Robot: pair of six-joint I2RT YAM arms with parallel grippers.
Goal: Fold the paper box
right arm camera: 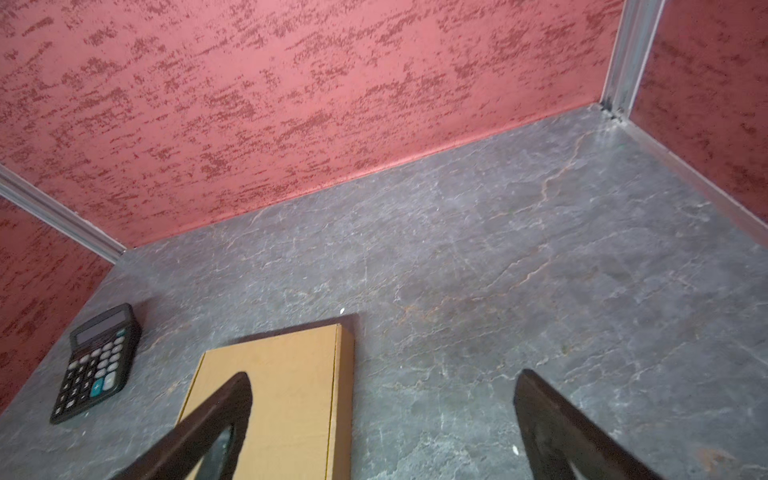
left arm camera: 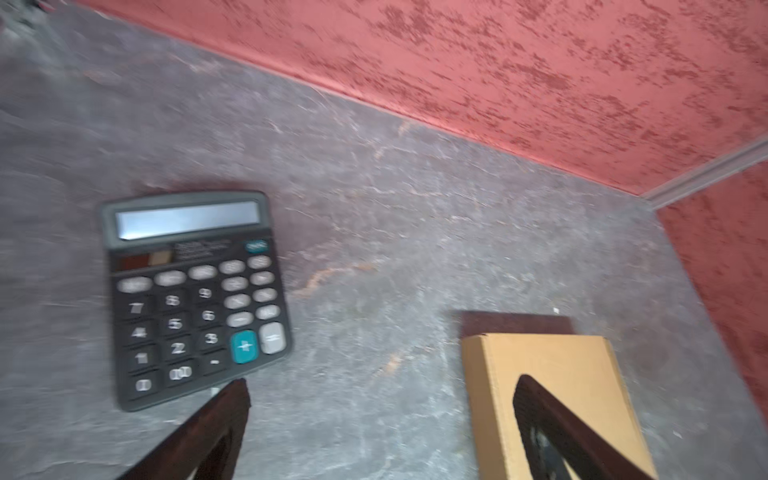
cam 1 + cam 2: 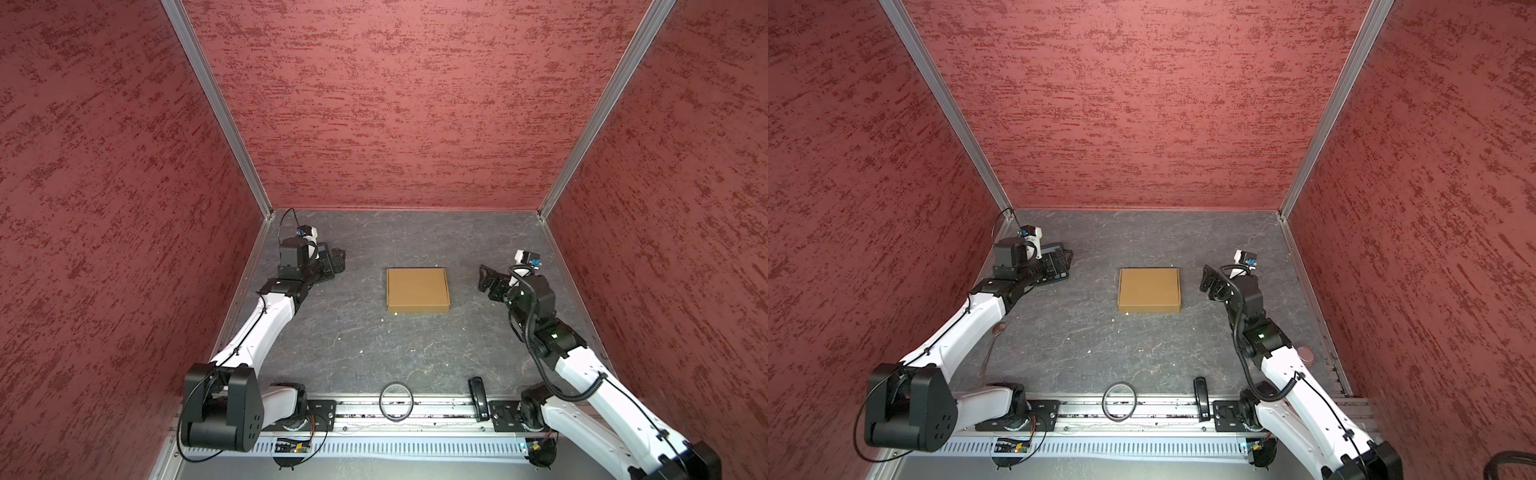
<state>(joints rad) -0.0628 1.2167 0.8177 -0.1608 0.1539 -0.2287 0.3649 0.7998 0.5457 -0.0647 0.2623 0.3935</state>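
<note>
The paper box (image 3: 417, 290) (image 3: 1149, 290) lies shut and flat in the middle of the grey table, a shallow squarish tan carton. To its left, well apart from it, my left gripper (image 3: 338, 261) (image 3: 1066, 262) hovers open over a black calculator (image 2: 191, 299). In the left wrist view the left gripper (image 2: 382, 384) has bare table between its fingers and the box (image 2: 552, 374) behind one finger. My right gripper (image 3: 484, 279) (image 3: 1206, 278) stands open to the right of the box without touching it. The right wrist view shows the right gripper (image 1: 384, 376) empty, with the box (image 1: 282, 382) behind one finger.
Red textured walls close in the table on three sides. A black ring (image 3: 395, 402) and a black oblong object (image 3: 478, 399) lie at the front rail. A spoon (image 3: 992, 345) rests beside the left arm, and a small brown round thing (image 3: 1307, 355) by the right arm.
</note>
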